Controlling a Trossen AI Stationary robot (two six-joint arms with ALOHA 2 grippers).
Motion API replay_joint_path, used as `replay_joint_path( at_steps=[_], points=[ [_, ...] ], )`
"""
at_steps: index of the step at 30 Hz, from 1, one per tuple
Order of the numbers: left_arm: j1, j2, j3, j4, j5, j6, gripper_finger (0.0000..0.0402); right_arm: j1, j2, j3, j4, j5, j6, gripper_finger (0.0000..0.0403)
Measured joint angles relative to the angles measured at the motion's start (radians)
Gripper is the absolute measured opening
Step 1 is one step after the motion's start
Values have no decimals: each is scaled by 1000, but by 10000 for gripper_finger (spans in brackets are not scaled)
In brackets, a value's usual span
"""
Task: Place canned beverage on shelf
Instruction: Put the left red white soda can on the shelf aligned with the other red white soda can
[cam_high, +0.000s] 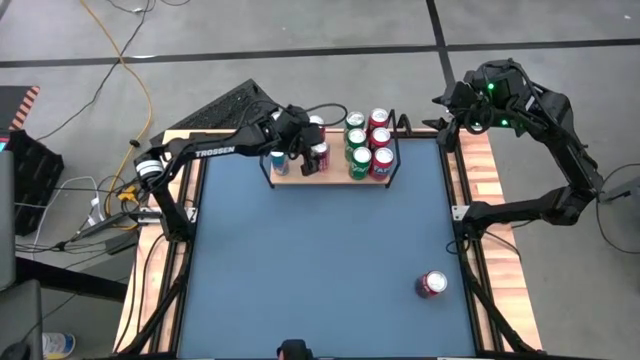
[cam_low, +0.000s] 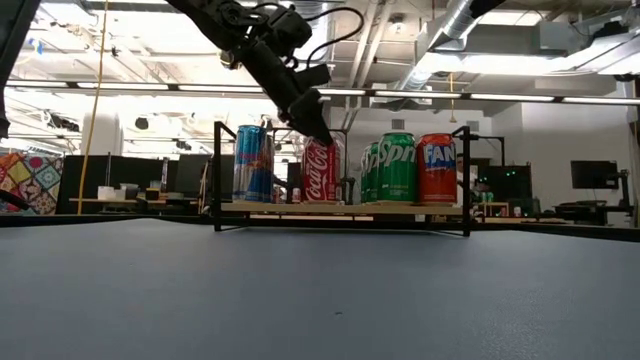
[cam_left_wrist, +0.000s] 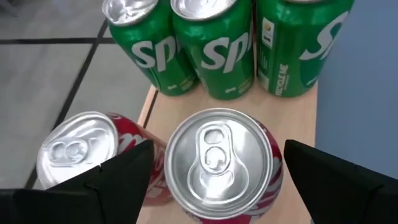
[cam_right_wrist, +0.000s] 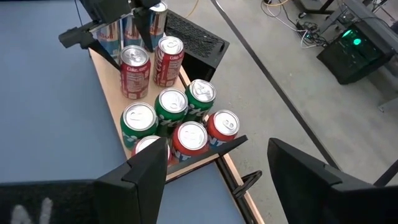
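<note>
Left tool (cam_left_wrist: 211, 171) spread around the Coke can (cam_left_wrist: 217, 162), now standing on the shelf (cam_low: 340, 207).
Lift straight up, fingers clear of its neighbours; another can (cam_high: 432, 284) waits on the counter (cam_high: 320, 250).

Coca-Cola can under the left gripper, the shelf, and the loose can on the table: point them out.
Coca-Cola can (cam_left_wrist: 217, 162): left wrist view, silver lid.
Shelf (cam_low: 340, 208): low view, front edge of wooden board.
Loose can (cam_high: 432, 284): high view, its side, lying on blue table.

The shelf (cam_high: 335, 175) stands at the table's (cam_high: 300, 270) far edge, loaded with upright cans; one can (cam_high: 431, 285) lies alone near right.
</note>
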Motion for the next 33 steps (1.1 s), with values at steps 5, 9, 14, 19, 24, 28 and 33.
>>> replay_joint_path(
  at_steps=[5, 9, 14, 19, 24, 28, 33],
  points=[
    [0, -1, 29, -33, -5, -1, 344, 0, 0, 0, 0, 0, 0, 260],
    [0, -1, 50, -61, -33, -23, 344, 0, 0, 0, 0, 0, 0, 260],
    [-16, -1, 103, -88, -39, -49, 344, 0, 0, 0, -1, 0, 0, 260],
    [-52, -1, 162, -91, -48, -2, 341, 0, 0, 0, -6, 0, 0, 260],
    [-92, 2, 154, -58, 62, -16, 296, 0, 0, 0, -15, 0, -1, 260],
    [-130, 4, 109, -54, 57, -17, 206, 0, 0, 0, -30, 0, -1, 260],
    [-147, 5, 42, -46, 22, -57, 65, 0, 0, 0, -31, 0, -1, 260]
  ],
)
